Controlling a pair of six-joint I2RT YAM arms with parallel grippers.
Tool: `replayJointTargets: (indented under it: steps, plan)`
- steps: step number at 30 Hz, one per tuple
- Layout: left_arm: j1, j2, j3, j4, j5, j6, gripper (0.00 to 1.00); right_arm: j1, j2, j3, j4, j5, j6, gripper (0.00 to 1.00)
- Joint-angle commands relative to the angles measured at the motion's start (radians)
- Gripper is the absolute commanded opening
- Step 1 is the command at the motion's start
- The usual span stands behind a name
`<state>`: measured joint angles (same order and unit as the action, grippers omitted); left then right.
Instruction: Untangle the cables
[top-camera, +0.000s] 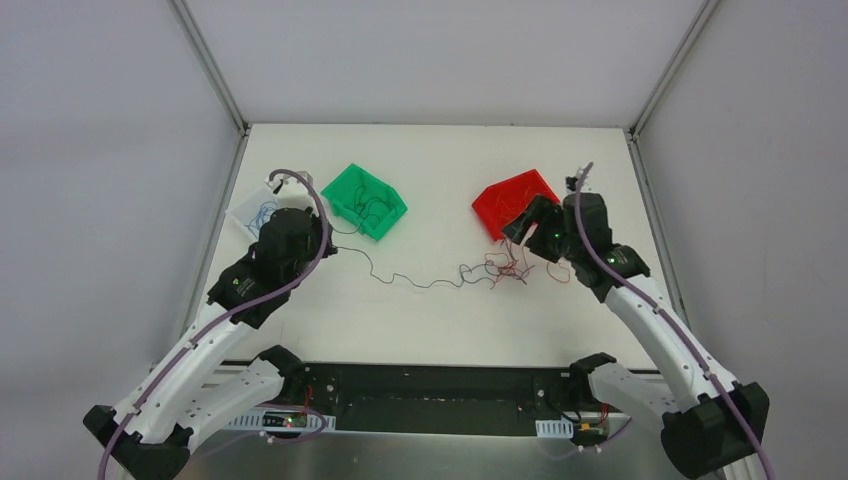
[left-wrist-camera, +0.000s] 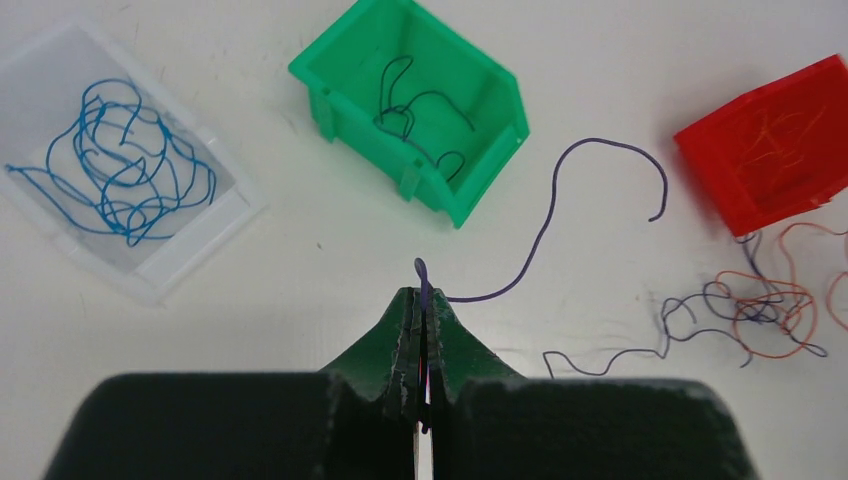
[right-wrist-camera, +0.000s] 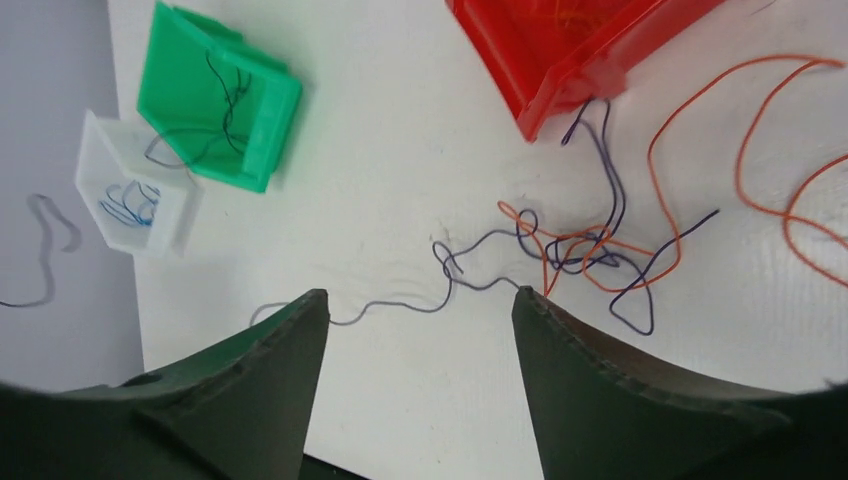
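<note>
A small tangle of red and dark cables (top-camera: 503, 266) lies on the white table just in front of the red bin (top-camera: 512, 200). One long dark cable (top-camera: 410, 280) trails left from it across the table. My left gripper (left-wrist-camera: 424, 292) is shut on an end of a dark cable (left-wrist-camera: 545, 225), which loops out past the fingertips. My right gripper (right-wrist-camera: 420, 305) stands open above the table beside the tangle (right-wrist-camera: 590, 250), nothing between its fingers. Loose orange strands (right-wrist-camera: 745, 130) spread to the right of the tangle.
A green bin (top-camera: 365, 200) holds dark wires. A clear tray (top-camera: 258, 208) at the far left holds blue wires (left-wrist-camera: 125, 165). The red bin (left-wrist-camera: 775, 145) holds orange wires. Metal frame posts rise at the table's back corners.
</note>
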<state>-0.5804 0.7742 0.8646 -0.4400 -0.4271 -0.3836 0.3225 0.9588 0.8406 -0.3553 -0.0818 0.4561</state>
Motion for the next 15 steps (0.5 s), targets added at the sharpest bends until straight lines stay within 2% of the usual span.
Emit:
replayJointTargets:
  steps: [1, 6, 10, 15]
  plan:
    - [0.008, 0.006, 0.095, 0.04, 0.085, 0.041, 0.0, 0.129, 0.099, 0.023, -0.008, 0.113, -0.008, 0.74]
    - [0.008, 0.034, 0.111, 0.058, 0.111, 0.011, 0.0, 0.302, 0.232, 0.008, 0.04, 0.253, 0.025, 0.75]
    - [0.008, 0.04, 0.124, 0.072, 0.096, 0.002, 0.0, 0.34, 0.356, 0.029, -0.018, 0.386, 0.085, 0.8]
    - [0.008, 0.028, 0.132, 0.077, 0.054, 0.033, 0.0, 0.401, 0.472, 0.077, -0.109, 0.599, 0.055, 0.81]
